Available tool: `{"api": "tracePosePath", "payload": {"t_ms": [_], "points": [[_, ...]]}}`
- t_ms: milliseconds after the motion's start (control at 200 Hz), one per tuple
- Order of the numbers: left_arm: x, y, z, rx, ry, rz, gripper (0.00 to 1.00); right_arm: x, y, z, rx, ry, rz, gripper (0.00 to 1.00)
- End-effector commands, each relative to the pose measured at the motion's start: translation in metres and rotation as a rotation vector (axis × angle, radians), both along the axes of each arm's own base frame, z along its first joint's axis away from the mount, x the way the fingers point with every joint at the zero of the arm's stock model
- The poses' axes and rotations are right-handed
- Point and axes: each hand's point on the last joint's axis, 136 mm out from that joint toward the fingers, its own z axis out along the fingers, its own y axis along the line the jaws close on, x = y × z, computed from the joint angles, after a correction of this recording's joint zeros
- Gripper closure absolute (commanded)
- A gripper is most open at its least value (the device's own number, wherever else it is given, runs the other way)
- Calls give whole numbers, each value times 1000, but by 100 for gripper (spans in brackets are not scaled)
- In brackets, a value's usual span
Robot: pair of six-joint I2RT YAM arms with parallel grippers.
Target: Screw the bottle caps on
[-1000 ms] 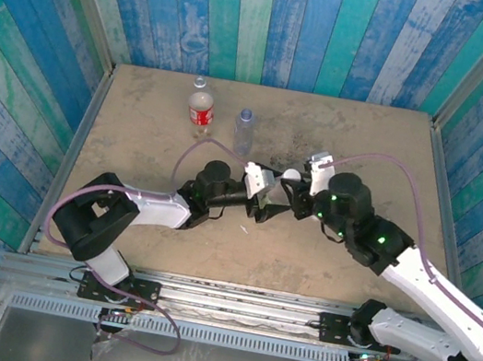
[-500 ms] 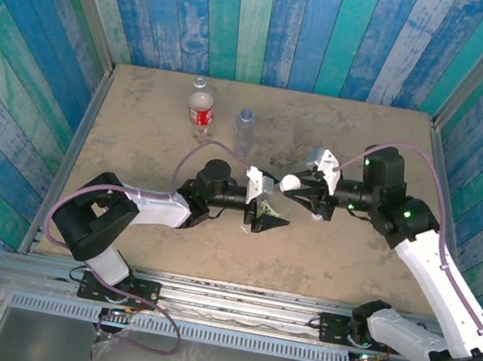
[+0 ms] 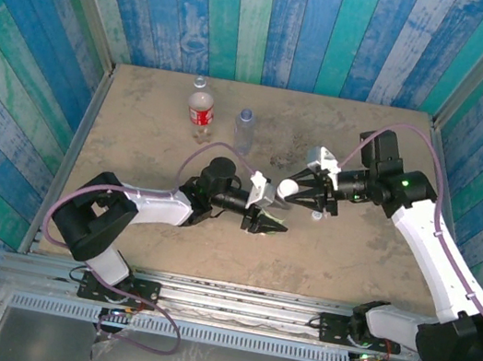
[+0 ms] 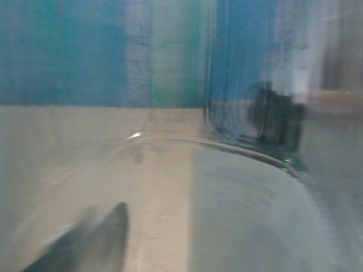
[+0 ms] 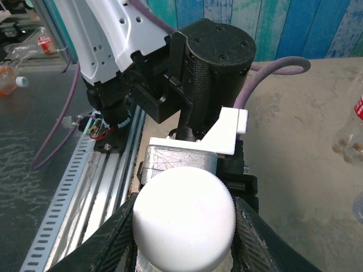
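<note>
Holding cap: right end effector (image 5: pixel 184 249) pinched narrow on a white cap (image 5: pixel 183 218), over mid-surface.
Left end effector (image 3: pixel 264 219): just beside the cap, on its near-left side; grip width not readable, wrist view too blurred.
Standing bottles: red-labelled bottle (image 3: pixel 200 110) and bluish bottle (image 3: pixel 245 130) upright at the far side of the surface (image 3: pixel 136 143), well apart from the cap.
Third bottle: not made out for certain; clear curved blur (image 4: pixel 255 215) close by the left fingers, possibly it.
Deciding relation: cap face turned up, toward the right wrist view; right arm nearer.
Next, as judged: opening the right grip to release the cap.
</note>
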Motion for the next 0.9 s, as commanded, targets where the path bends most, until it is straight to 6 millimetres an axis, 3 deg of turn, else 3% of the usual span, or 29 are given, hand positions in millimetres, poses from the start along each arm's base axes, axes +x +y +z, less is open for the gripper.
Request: {"api": "tracePosePath", "payload": {"t_ms": [0,130,240,461,892], "points": [[12,-3,9,-20,-37,41,48,-10,1,5,12,87,-6,50],[29,-1,12,-39,-58,156,49,18,-2,0,-5,76,-270,28],[41,2,17,-59,-81,239,48,25,-9,-6,10,42,-442,14],[69,11,28,-97,-113,420,49,46,-29,-17,70,49,-794,11],[73,5,32,-117,-87,433,49,51,7,-38,117,117,-889,15]]}}
